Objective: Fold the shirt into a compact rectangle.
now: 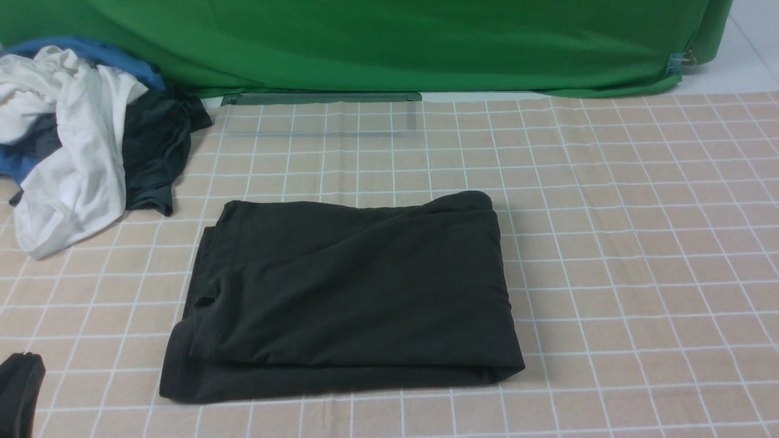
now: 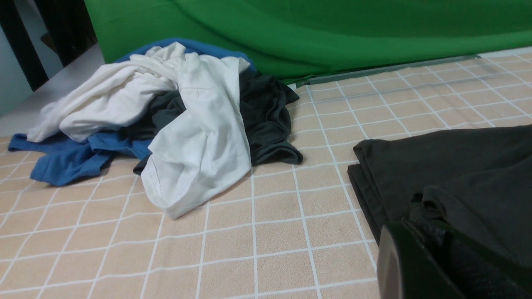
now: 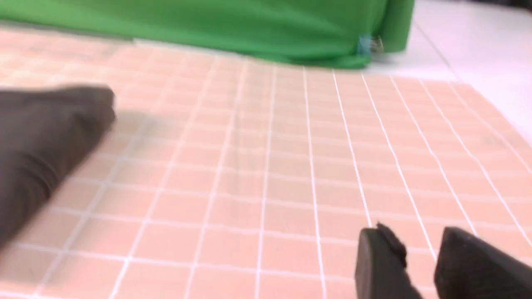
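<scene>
With the shirt [image 1: 347,292] folded mid-tabletop [image 1: 639,243], my left jaws [image 2: 436,257] clenched empty and right jaws [image 3: 419,265] parted empty, I judged best to withdraw clear without snagging edges.

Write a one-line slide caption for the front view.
Dark shirt folded into a rectangle on the checked tablecloth, loose clothes pile at far left.

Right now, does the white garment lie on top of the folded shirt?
No, the white garment sits in a pile apart from the shirt.
</scene>
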Controlling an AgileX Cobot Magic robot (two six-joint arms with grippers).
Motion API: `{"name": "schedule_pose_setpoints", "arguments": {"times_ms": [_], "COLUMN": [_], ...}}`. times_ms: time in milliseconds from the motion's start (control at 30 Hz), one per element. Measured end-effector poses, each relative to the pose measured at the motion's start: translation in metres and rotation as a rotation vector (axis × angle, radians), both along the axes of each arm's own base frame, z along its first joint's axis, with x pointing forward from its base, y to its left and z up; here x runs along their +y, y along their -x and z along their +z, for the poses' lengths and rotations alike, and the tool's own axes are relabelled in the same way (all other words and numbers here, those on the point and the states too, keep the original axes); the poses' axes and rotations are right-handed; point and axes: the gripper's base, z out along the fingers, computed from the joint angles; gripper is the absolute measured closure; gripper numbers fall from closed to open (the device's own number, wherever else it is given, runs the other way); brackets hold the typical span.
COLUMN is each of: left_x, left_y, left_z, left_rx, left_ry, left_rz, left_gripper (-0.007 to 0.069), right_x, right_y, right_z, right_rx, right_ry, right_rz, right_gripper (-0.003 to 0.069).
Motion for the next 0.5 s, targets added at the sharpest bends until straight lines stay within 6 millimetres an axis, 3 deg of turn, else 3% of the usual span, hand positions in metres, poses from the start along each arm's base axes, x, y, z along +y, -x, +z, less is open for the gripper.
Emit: {"name": "schedule_pose_setpoints", "arguments": {"times_ms": [500], "left_x": [0.0001], "left_y": [0.0], "left_z": [0.0003], "left_rx": [-0.004], "left_ry": [0.0], "left_rz": [0.001], "left_gripper": [0.0605], "right_x": [0.0], "right_y": [0.0], "right_z": [0.0002], "right_rx": [-0.002], "right_ry": [0.012], "right_rz": [0.002], "right_gripper": [0.0412]}}
